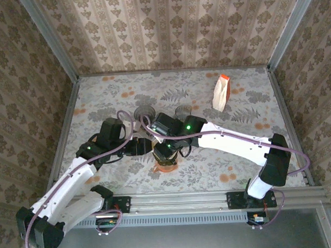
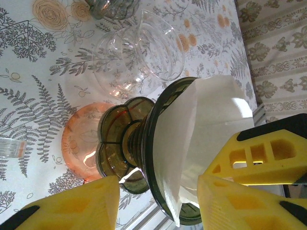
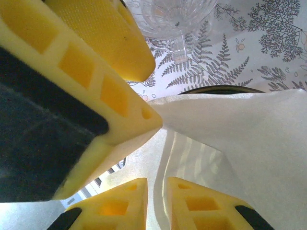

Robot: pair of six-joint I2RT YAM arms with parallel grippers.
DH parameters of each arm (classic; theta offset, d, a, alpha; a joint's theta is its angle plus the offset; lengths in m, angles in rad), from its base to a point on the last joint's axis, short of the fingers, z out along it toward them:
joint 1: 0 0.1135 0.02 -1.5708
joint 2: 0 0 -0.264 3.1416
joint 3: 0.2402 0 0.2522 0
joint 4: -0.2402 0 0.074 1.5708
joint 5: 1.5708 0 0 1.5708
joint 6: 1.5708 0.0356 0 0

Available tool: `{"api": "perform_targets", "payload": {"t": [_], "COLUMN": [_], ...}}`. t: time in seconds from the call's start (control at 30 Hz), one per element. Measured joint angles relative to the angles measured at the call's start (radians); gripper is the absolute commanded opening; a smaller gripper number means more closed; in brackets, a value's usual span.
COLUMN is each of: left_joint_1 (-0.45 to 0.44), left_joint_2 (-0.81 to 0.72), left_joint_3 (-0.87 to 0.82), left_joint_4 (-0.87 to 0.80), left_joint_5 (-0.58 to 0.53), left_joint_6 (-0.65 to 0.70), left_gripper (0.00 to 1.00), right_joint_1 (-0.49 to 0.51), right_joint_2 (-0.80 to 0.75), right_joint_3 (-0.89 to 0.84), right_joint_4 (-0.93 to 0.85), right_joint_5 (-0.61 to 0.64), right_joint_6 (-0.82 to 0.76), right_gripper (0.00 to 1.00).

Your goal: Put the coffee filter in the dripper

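we are seating the filter [image 2: 206,129] in the dripper [image 2: 124,148]; it is mostly in. the right gripper [image 3: 157,206] pinches its edge, and the left gripper [image 2: 158,201] stands part spread beside the dripper. next, we judge: press down, let go gently.

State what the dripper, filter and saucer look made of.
Dripper: smoky olive glass, perhaps plastic; see-through, glossy highlights.
Filter: thin white paper, matte, creased, light glowing through.
Saucer: translucent pink glass or plastic, shiny.

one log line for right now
right gripper: shut on filter | filter: partly in dripper | left gripper: straddles dripper, grip unclear
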Motion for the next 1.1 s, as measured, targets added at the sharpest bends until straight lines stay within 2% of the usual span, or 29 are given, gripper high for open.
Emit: {"api": "perform_targets", "payload": {"t": [0.17,0.33,0.57,0.67,0.83,1.1], "left_joint_1": [0.000,0.000,0.000,0.000,0.000,0.000], "left_joint_2": [0.000,0.000,0.000,0.002,0.003,0.010], "left_joint_3": [0.000,0.000,-0.001,-0.003,-0.007,-0.007], "left_joint_4": [-0.013,-0.019,-0.020,-0.020,-0.017,-0.016], "left_joint_5": [0.001,0.000,0.000,0.000,0.000,0.001], "left_joint_6": [0.005,0.015,0.019,0.019,0.019,0.027], "left_gripper": [0.42,0.40,0.40,0.40,0.40,0.40], "right_joint_1": [0.000,0.000,-0.018,-0.060,-0.103,-0.100], "right_joint_2": [0.000,-0.001,-0.053,-0.074,-0.055,0.034], "right_joint_3": [-0.005,-0.005,0.003,0.018,0.028,0.028], "right_joint_4": [0.001,0.000,-0.007,-0.025,-0.066,-0.089], "right_joint_5": [0.001,0.016,0.097,0.133,0.160,0.156], "right_joint_6": [0.002,0.007,0.018,0.035,0.050,0.053], "right_gripper": [0.21,0.30,0.69,0.76,0.86,0.86]}}
